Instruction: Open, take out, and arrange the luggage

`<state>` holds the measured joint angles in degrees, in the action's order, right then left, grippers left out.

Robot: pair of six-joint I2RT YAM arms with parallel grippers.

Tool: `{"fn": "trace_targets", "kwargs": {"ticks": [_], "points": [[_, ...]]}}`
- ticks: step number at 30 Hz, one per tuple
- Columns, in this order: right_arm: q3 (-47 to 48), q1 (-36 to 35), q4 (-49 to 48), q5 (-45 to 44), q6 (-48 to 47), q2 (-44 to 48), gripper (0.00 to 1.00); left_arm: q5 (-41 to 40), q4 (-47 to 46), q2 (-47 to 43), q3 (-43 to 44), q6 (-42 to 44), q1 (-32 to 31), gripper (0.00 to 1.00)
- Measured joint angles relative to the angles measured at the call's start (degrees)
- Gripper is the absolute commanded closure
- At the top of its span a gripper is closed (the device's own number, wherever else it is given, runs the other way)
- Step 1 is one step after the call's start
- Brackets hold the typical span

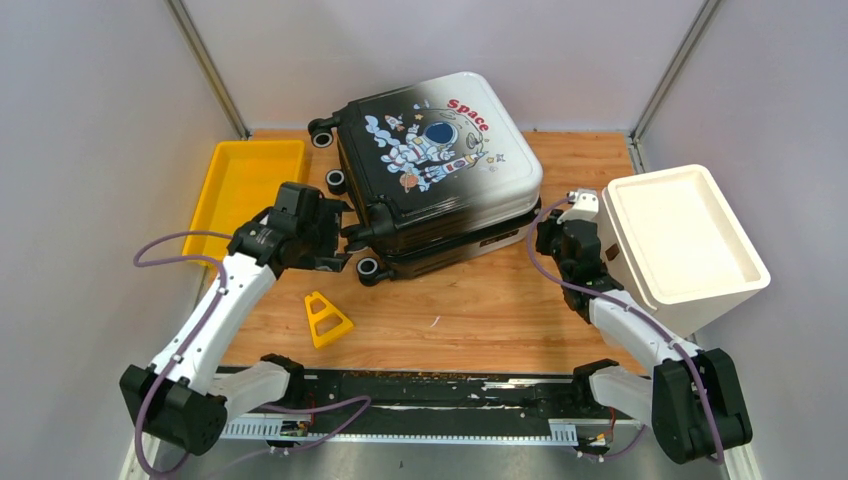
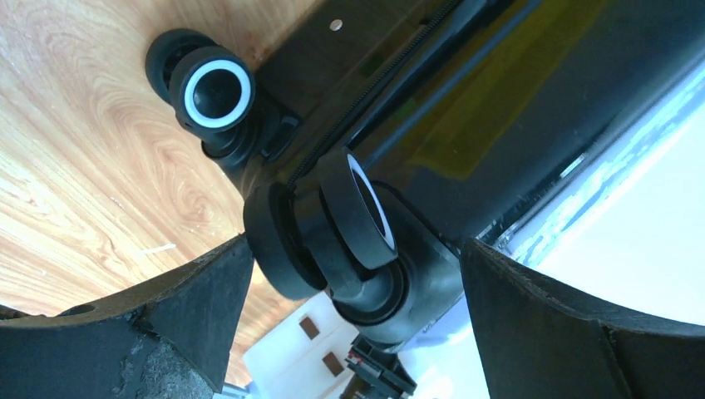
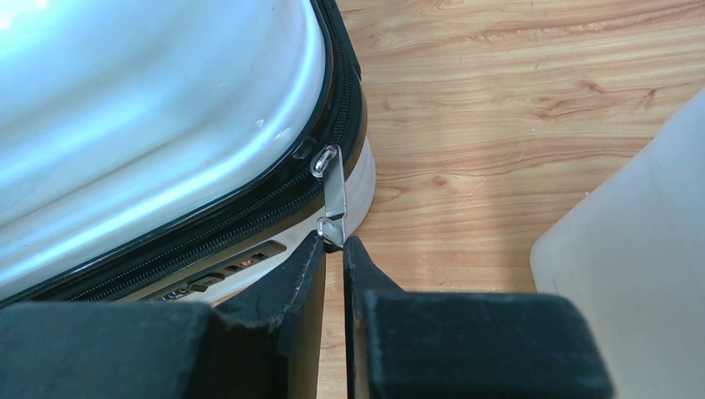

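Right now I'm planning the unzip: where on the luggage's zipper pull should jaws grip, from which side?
Grip the zipper pull at its free end, coming from the luggage corner beside the white bin. The thin flat tab sticks out from the shell, so its faces probably suit closing jaws.

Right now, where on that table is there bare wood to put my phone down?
The widest bare wood lies at the front, between the suitcase, the yellow wedge and the right arm. A smaller patch sits at the back right, between suitcase and white bin. Crowded: the gap between yellow tray and suitcase, filled by the left arm.
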<state>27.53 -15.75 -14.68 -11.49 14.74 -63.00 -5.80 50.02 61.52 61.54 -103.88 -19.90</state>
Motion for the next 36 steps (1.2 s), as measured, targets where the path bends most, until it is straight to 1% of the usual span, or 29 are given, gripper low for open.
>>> {"fn": "trace_targets", "kwargs": {"ticks": [7, 9, 12, 13, 15, 16, 19, 20, 21, 23, 24, 25, 27, 29, 33, 36], "points": [[-0.59, 0.00, -0.59, 0.04, 0.00, 0.11, 1.00, 2.62, -1.90, 5.25, -1.07, -4.55, 0.00, 0.01], [-0.61, 0.00, -0.59, 0.04, 0.00, 0.11, 1.00, 2.93, -2.16, 6.08, -1.51, -5.88, 0.00, 0.04], [-0.61, 0.00, -0.59, 0.04, 0.00, 0.11, 1.00, 2.89, -2.19, 6.78, -1.62, -7.56, 0.00, 0.15], [-0.61, 0.00, -0.59, 0.04, 0.02, 0.11, 1.00, 2.73, -2.16, 6.86, -1.62, -8.00, 0.00, 0.16], [-0.61, 0.00, -0.57, 0.07, 0.02, 0.11, 1.00, 2.01, -2.12, 6.99, -1.62, -8.63, 0.00, 0.23], [-0.63, 0.00, -0.57, 0.07, 0.07, 0.11, 1.00, 1.49, -2.16, 7.06, -1.62, -8.87, 0.00, 0.29], [-0.98, 0.00, -0.57, 0.09, 0.02, 0.11, 1.00, 0.11, -2.45, 7.32, -1.62, -9.25, 0.00, 0.38], [-1.09, 0.00, -0.57, 0.09, -0.02, 0.11, 1.00, -0.37, -2.58, 7.48, -1.62, -9.09, 0.00, 0.45], [-1.22, 0.00, -0.57, 0.09, -0.04, 0.11, 1.00, -1.03, -2.27, 7.63, -1.70, -8.87, 0.02, 0.47], [-1.36, 0.00, -0.57, 0.22, -0.07, 0.11, 1.00, -1.62, -1.81, 7.98, -2.01, -9.05, 0.02, 0.60], [-1.36, 0.00, -0.57, 0.33, -0.04, 0.11, 1.00, -1.75, -1.88, 8.09, -2.01, -9.01, 0.02, 0.72], [-1.36, 0.00, -0.57, 0.59, -0.04, 0.11, 1.00, -2.08, -1.86, 8.09, -2.01, -8.98, 0.00, 0.76], [-1.46, -0.22, -0.57, 0.92, -0.02, 0.22, 1.00, -2.27, -1.81, 8.09, -1.99, -8.90, 0.02, 0.91], [-1.84, -0.68, -0.50, 1.14, 0.00, 0.68, 1.00, -2.95, -1.60, 8.09, -1.75, -8.46, 0.13, 1.00], [-2.43, -1.68, 0.31, 1.18, 0.02, 1.95, 1.00, -4.42, -0.44, 8.52, -0.22, -5.84, 1.03, 1.00], [-2.43, -2.60, 1.31, 0.98, 0.31, 2.84, 1.00, -5.25, -0.37, 9.20, 1.03, -1.75, 3.10, 1.00]]}}
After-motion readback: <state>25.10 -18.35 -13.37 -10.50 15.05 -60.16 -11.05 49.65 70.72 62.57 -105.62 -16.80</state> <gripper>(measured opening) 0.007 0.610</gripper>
